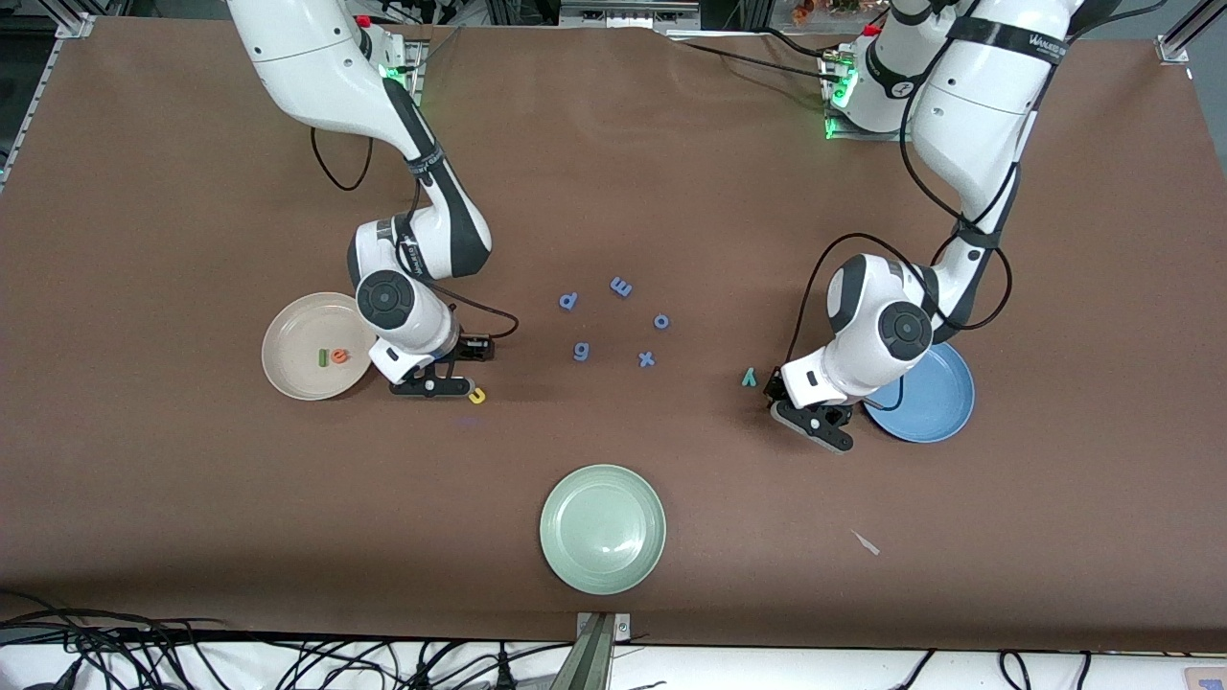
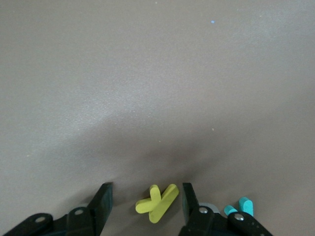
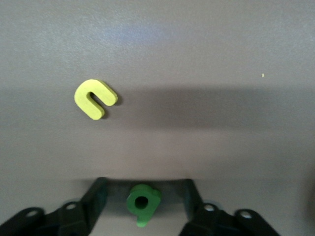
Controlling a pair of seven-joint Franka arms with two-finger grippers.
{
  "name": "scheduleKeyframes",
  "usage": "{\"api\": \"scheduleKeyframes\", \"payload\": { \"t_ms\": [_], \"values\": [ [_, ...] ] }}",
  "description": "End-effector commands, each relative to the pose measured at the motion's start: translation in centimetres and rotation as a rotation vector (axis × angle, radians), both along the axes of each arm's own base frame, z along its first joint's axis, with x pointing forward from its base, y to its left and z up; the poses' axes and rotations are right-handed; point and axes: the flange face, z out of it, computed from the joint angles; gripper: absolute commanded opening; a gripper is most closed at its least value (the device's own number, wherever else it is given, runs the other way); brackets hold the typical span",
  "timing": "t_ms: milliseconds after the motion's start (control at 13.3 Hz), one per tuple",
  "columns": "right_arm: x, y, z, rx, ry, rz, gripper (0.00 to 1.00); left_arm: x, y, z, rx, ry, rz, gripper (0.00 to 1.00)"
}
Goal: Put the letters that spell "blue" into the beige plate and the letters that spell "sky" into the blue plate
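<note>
In the right wrist view a green b [image 3: 143,202] lies on the table between the fingers of my open right gripper [image 3: 145,184], with a gap on each side. A yellow u [image 3: 95,99] lies just ahead of it. That gripper [image 1: 458,370] hovers low beside the beige plate [image 1: 288,369], which holds a green l [image 1: 323,357] and an orange e [image 1: 338,357]. My left gripper [image 2: 146,191] is open around a yellow k [image 2: 157,202] on the table. A teal y [image 1: 749,378] lies close by. The left gripper [image 1: 803,407] is next to the blue plate [image 1: 935,407], partly hidden by the arm.
Periwinkle letters p [image 1: 568,301], m [image 1: 621,286], o [image 1: 661,321], g [image 1: 581,352] and x [image 1: 646,359] lie mid-table between the arms. A pale green plate [image 1: 602,561] sits nearer the front camera. A small pale scrap [image 1: 866,542] lies toward the left arm's end.
</note>
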Motion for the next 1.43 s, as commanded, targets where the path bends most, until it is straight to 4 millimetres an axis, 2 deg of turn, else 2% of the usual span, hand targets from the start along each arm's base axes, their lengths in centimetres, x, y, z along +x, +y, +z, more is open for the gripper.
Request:
{"api": "scheduleKeyframes", "payload": {
  "t_ms": [0, 150, 225, 375, 525, 600, 750, 900, 1050, 1125, 1200, 1275, 1350],
  "values": [
    [-0.8, 0.5, -0.4, 0.008, 0.012, -0.012, 0.47, 0.2, -0.9, -0.4, 0.010, -0.012, -0.021, 0.66],
    [-0.9, 0.4, -0.4, 0.007, 0.015, -0.011, 0.40, 0.2, -0.9, -0.3, 0.015, -0.014, -0.029, 0.66],
    [-1.0, 0.4, -0.5, 0.006, 0.018, -0.011, 0.39, 0.1, -0.9, -0.5, 0.016, -0.013, -0.038, 0.62],
    [-1.2, 0.2, -0.8, 0.003, 0.025, -0.004, 0.35, 0.1, -0.9, -0.6, 0.019, -0.012, -0.045, 0.40],
    [-1.2, 0.1, -0.8, 0.004, 0.026, 0.008, 0.25, 0.0, -0.7, -0.9, 0.021, -0.009, -0.046, 0.22],
    [-1.1, 0.1, -0.7, 0.003, 0.032, 0.015, 0.20, 0.0, -0.7, -0.9, 0.021, -0.009, -0.046, 0.18],
    [0.0, -0.4, 0.9, 0.006, 0.071, 0.042, 0.16, 0.0, -0.7, -0.8, 0.021, -0.009, -0.047, 0.09],
    [1.3, -2.8, 2.7, 0.017, 0.123, 0.084, 0.16, 0.2, -0.8, 0.0, 0.016, -0.016, -0.039, 0.03],
    [2.2, -5.7, 3.8, 0.033, 0.138, 0.146, 0.16, 0.6, -0.1, 2.6, 0.013, -0.023, -0.032, 0.02],
    [2.5, -7.4, 4.3, 0.029, 0.156, 0.169, 0.16, 0.8, 1.0, 4.5, 0.015, 0.007, -0.022, 0.01],
    [2.8, -9.6, 4.9, 0.020, 0.178, 0.188, 0.16, 1.0, 3.0, 6.3, 0.017, 0.041, -0.004, 0.01],
    [3.0, -11.3, 5.5, 0.021, 0.195, 0.219, 0.16, 1.0, 5.1, 7.7, 0.022, 0.063, 0.008, 0.01],
    [3.3, -13.5, 5.9, 0.011, 0.208, 0.243, 0.16, 0.7, 7.7, 8.1, 0.032, 0.079, -0.008, 0.01]
  ]
}}
